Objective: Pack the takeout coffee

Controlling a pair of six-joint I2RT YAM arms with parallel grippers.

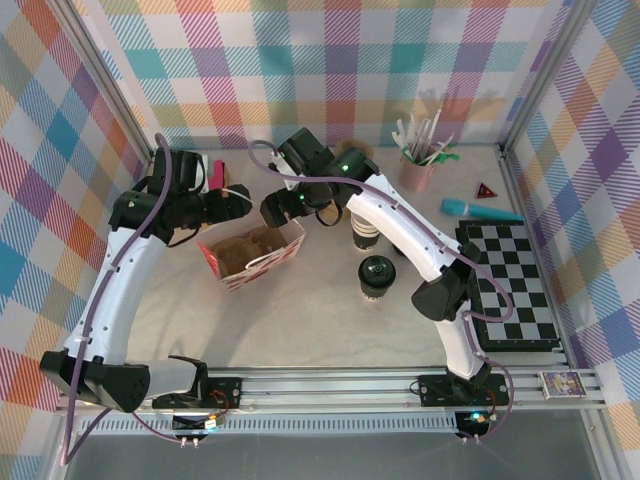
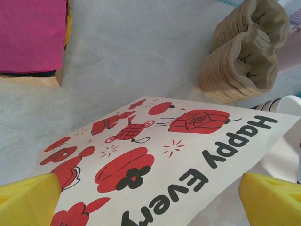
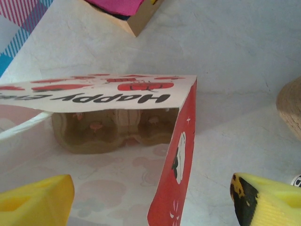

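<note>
Tool L (image 2: 150, 202) & tool R (image 3: 151, 201) both open, empty; 1 paper bag (image 1: 262, 268), 1 lidded takeout coffee (image 1: 376, 275).

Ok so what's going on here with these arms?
Both arms are at a printed paper bag standing upright: the left pincer open over its top edge, the right pincer open at its mouth. A cardboard cup tray sits inside. The lidded takeout coffee stands apart from the bag, not yet packed.
</note>
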